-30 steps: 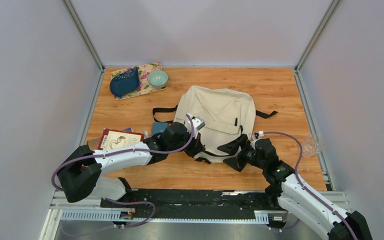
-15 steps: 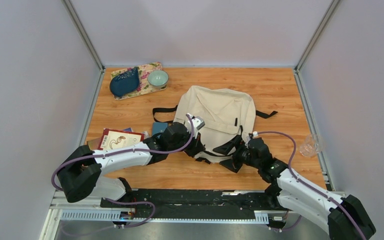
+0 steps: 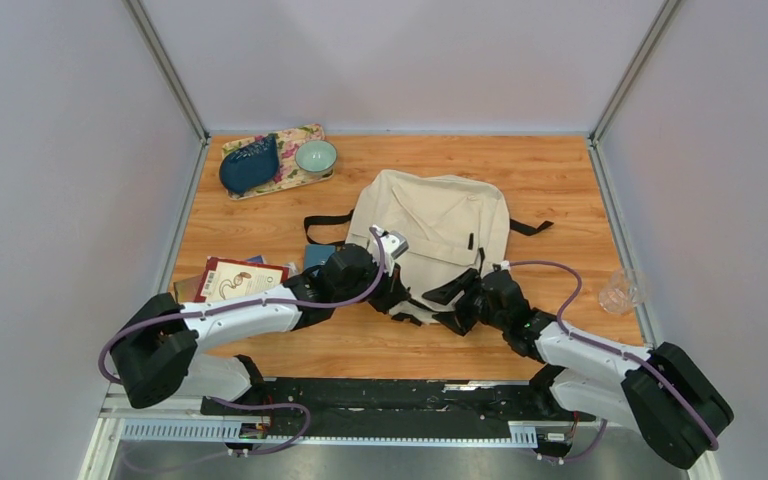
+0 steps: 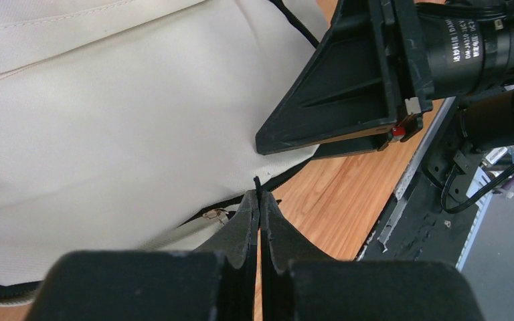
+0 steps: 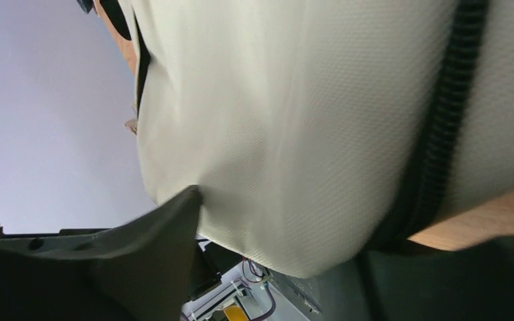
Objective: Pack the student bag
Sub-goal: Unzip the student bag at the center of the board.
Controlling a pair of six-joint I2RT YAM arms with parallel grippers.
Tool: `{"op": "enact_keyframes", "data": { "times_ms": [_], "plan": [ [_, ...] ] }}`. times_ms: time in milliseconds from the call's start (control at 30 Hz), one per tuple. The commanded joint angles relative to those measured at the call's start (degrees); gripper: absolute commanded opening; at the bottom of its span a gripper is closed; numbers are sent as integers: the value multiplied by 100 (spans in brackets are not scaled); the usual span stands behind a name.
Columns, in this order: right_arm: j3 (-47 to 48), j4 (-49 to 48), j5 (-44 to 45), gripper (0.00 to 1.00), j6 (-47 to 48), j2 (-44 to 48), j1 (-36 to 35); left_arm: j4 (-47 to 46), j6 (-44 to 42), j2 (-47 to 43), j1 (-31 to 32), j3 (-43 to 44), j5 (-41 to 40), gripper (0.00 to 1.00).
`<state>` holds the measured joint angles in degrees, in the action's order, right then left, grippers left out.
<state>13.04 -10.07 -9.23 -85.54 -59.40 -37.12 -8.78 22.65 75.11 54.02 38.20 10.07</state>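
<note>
Centrally on the wooden table (image 3: 560, 180) lies the cream student bag (image 3: 440, 225), flat, its black straps trailing at either side. At its 7 o'clock edge the left hand (image 4: 259, 200) is pressed together, pinching a thin black zipper pull (image 4: 257, 182). Just beside it, at 6 o'clock, the right hand (image 3: 444, 306) stands spread, the bag's near edge bulging between its fingers (image 5: 167, 227).
</note>
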Motion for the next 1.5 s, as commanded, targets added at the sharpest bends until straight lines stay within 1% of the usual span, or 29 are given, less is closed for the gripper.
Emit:
{"op": "enact_keyframes", "data": {
  "times_ms": [0,67,100,167,200,267,300,400,433,467,500,600,633,667,767,900,933,1000,1200,1233,1300,1333,1367,1400,1467],
  "plan": [
    [226,-584,396,55,-77,-213,-23,-212,64,-313,82,153,57,0],
    [191,-514,536,47,-51,-169,-23,-169,20,-356,82,118,5,0],
    [190,-462,598,39,-25,-73,-23,-151,2,-374,82,109,-57,0],
    [199,-155,790,32,63,85,-14,-81,-68,-401,82,74,-136,0],
    [190,-49,861,23,116,269,-14,-54,-94,-409,82,65,-232,0],
    [182,215,1123,15,239,498,-14,16,-164,-436,82,30,-338,0],
    [190,329,1213,7,291,604,-14,42,-200,-453,82,13,-426,0],
    [208,856,1696,0,511,1069,3,183,-358,-471,82,-14,-715,0],
    [199,1144,1775,0,564,1297,38,322,-410,-471,82,-23,-812,0],
    [182,1217,1854,0,686,1429,134,402,-515,-480,82,-40,-926,0],
    [129,1331,1855,0,757,1544,196,568,-577,-497,74,-58,-1206,0],
    [76,1594,1733,0,1029,1843,495,859,-797,-594,-40,-224,-1786,0],
    [15,1613,1628,0,1091,1879,591,851,-832,-672,-145,-355,-1841,0],
    [-3,1630,1418,0,1161,1931,784,930,-842,-717,-355,-435,-1859,0],
    [-108,1657,1091,0,1311,1976,1048,1036,-859,-945,-786,-751,-1824,0],
    [-135,1788,1011,0,1531,2002,1207,1071,-956,-1113,-1217,-910,-2017,0],
    [-126,1806,803,0,1566,2011,1225,1054,-991,-1104,-1297,-910,-2035,0],
    [-135,1867,765,0,1619,2046,1278,914,-1061,-1043,-1490,-919,-2026,0],
    [-109,1938,581,0,1777,2151,1339,650,-1141,-331,-1640,-647,-1886,0],
    [-100,1947,520,0,1821,2160,1339,623,-1106,-235,-1640,-629,-1798,0],
    [-47,1808,379,0,1987,2195,1339,448,-1027,-199,-1640,-655,-1342,0],
    [-12,1754,196,3,2058,2195,1348,369,-922,-251,-1640,-725,-1166,0],
    [40,1754,107,12,2137,2213,1339,281,-851,-286,-1640,-778,-834,0],
    [76,1754,10,36,2146,2230,1339,88,-781,-330,-1640,-839,-674,0],
    [216,1771,-315,71,1929,2274,1313,-45,-561,-462,-1640,-963,-323,0]
  ]
}}
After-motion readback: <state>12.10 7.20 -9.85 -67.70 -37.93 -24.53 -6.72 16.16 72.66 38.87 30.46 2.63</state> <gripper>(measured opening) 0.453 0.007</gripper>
